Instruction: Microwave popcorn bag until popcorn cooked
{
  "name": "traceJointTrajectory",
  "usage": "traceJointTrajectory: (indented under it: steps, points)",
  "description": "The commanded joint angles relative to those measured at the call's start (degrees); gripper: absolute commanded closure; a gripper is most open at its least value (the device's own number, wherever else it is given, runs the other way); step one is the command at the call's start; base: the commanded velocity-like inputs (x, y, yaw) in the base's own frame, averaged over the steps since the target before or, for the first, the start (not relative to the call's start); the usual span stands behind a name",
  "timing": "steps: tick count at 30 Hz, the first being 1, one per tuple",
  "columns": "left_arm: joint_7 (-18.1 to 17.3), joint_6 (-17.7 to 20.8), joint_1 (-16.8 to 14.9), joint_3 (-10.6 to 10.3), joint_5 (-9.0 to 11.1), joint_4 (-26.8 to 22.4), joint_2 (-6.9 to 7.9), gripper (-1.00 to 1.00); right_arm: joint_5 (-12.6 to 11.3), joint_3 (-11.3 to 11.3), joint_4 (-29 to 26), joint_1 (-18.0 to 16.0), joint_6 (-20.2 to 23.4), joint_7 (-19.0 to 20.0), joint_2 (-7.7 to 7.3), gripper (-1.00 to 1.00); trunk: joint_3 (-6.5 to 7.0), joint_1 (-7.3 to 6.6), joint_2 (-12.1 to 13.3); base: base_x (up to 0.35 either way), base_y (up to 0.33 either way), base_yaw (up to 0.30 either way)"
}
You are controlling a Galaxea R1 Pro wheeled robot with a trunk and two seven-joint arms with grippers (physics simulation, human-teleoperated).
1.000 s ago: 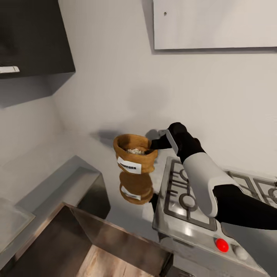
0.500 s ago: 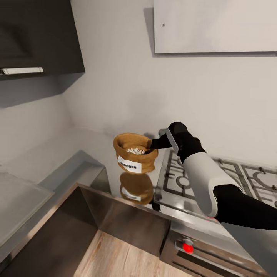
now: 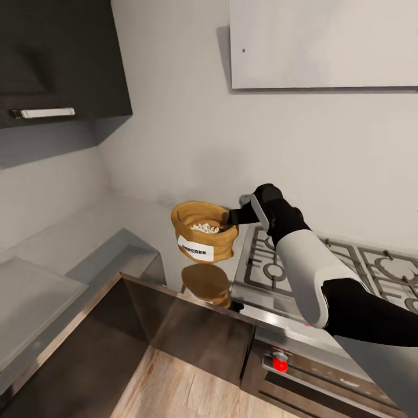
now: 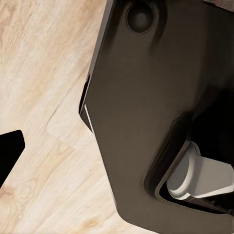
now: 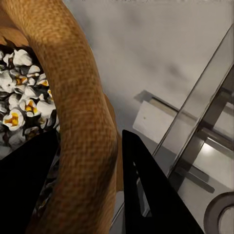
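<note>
The popcorn bag (image 3: 200, 244), a brown burlap sack with a white label, hangs upright a little above the grey countertop (image 3: 145, 223), which mirrors it. My right gripper (image 3: 231, 218) is shut on the bag's rolled rim on the hob side. In the right wrist view the rim (image 5: 83, 122) is pinched between the two dark fingers of the gripper (image 5: 90, 136), one inside the sack and one outside. The popcorn (image 5: 24, 102) inside looks white and yellow; from the head it is a pale heap (image 3: 204, 227). The microwave is out of view. A dark fingertip (image 4: 9, 153) shows over wooden floor.
A steel gas hob (image 3: 302, 267) with grates lies right of the bag, under my right arm, with a red knob (image 3: 280, 365) on its front. A dark wall cabinet (image 3: 52, 58) hangs upper left and a white hood (image 3: 325, 40) upper right. Wooden floor (image 3: 174, 389) shows below the counter edge.
The whole view has shifted, so the camera moved: counter edge and hob front now sit higher and more floor shows. The bag stays held in my right gripper in the same pose.
</note>
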Motion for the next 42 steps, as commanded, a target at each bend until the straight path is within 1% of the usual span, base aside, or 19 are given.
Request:
traceJointTrajectory:
  steps: [1, 6, 8, 10, 13, 31, 35, 42]
  points:
    - [0.1, -0.1, 0.0, -0.1, 0.3, 0.0, 0.0, -1.0, 0.6, 0.0, 0.0, 0.0, 0.2, 0.5, 0.0, 1.0, 0.01, 0.02, -0.1, 0.0, 0.0, 0.0]
    - [0.1, -0.1, 0.0, -0.1, 0.5, 0.0, 0.0, -1.0, 0.6, 0.0, -0.2, 0.0, 0.2, 0.5, 0.0, 1.0, 0.46, 0.02, -0.1, 0.0, 0.0, 0.0]
    - [0.1, -0.1, 0.0, -0.1, 0.6, 0.0, 0.0, -1.0, 0.6, 0.0, -1.1, 0.0, 0.2, 0.5, 0.0, 1.0, 0.64, 0.02, -0.1, 0.0, 0.0, 0.0]
    - [0.1, -0.1, 0.0, -0.1, 0.6, 0.0, 0.0, -1.0, 0.6, 0.0, -3.5, 0.0, 0.2, 0.5, 0.0, 1.0, 0.82, 0.02, -0.1, 0.0, 0.0, 0.0]
    - [0.1, -0.1, 0.0, -0.1, 0.6, 0.0, 0.0, -1.0, 0.5, 0.1, -4.2, 0.0, 0.2, 0.5, 0.0, 1.0, 1.09, 0.02, -0.1, 0.0, 0.0, 0.0]
    - [0.1, -0.1, 0.0, 0.0, 0.7, 0.0, 0.01, -1.0, 0.2, 0.0, -3.8, 0.0, 0.2, 0.4, 0.0, 1.0, 2.71, 0.02, -0.1, 0.0, 0.0, 0.0]
    - [0.1, -0.1, 0.0, 0.1, 0.7, 0.0, 0.07, -1.0, 0.3, 0.0, -3.8, 0.0, 0.2, -0.4, 0.0, 1.0, 3.07, 0.02, -0.1, 0.0, 0.0, 0.0]
    - [0.0, -0.1, 0.0, 0.1, 0.7, 0.0, 0.05, -1.0, 0.4, 0.0, -4.0, 0.0, 0.2, -0.6, 0.0, 1.0, 3.7, 0.02, -0.1, 0.0, 0.0, 0.0]
